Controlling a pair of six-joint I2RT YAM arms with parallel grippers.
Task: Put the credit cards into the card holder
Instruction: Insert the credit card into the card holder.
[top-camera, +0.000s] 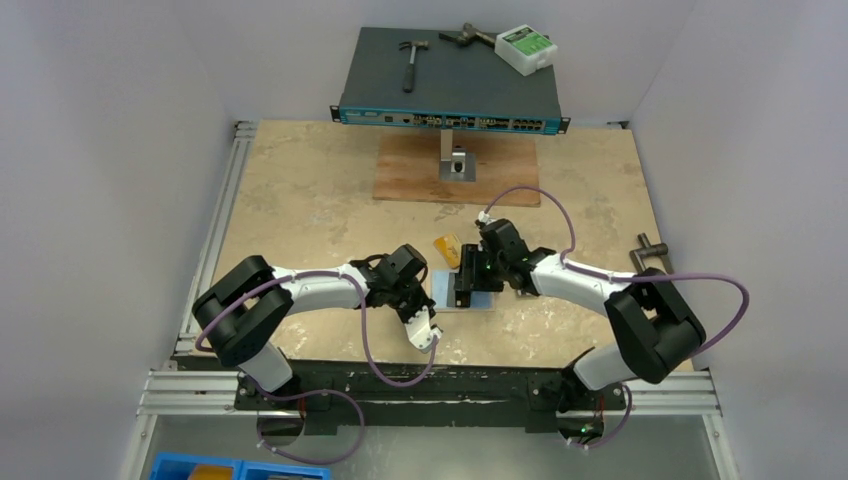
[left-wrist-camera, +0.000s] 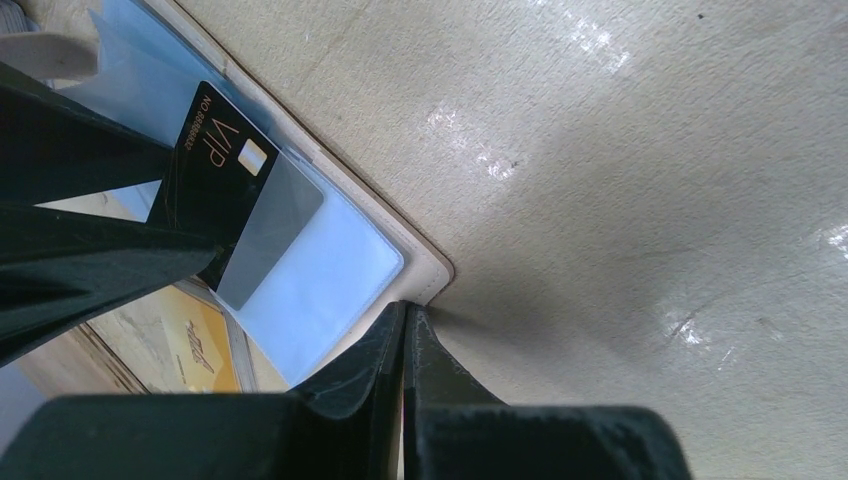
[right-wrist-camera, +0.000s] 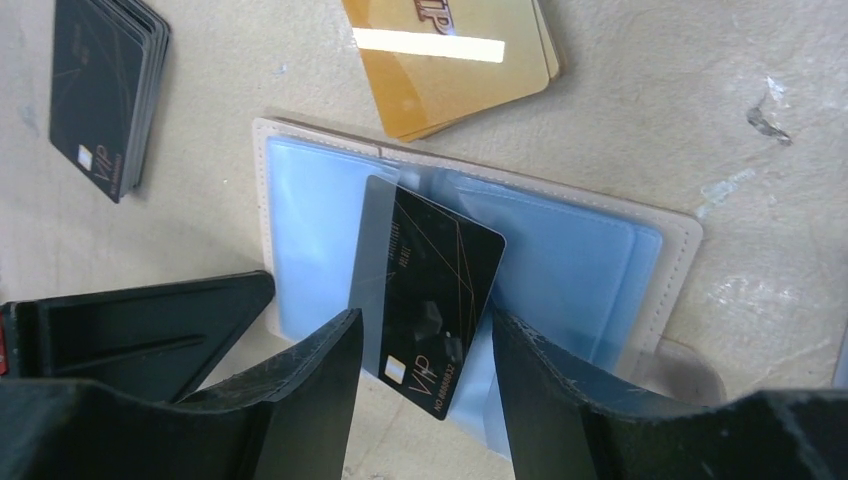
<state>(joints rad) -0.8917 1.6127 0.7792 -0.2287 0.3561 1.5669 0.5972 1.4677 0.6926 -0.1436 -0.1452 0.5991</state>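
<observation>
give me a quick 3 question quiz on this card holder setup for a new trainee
1. True or false: the left gripper is spread wide open.
2. The black plastic VIP card between the right gripper fingers is: A fully loose, B partly inside a clear bluish pocket of the open beige card holder, C fully tucked in.
3. Fill in: besides the stack of black cards, the other loose card stack is ___.
Key: 1 false, it is shut; 2 B; 3 orange-yellow.

"VIP" and "NO 8888…" on the black card (left-wrist-camera: 215, 170); "VIP" on the orange-yellow card (right-wrist-camera: 450, 60).
</observation>
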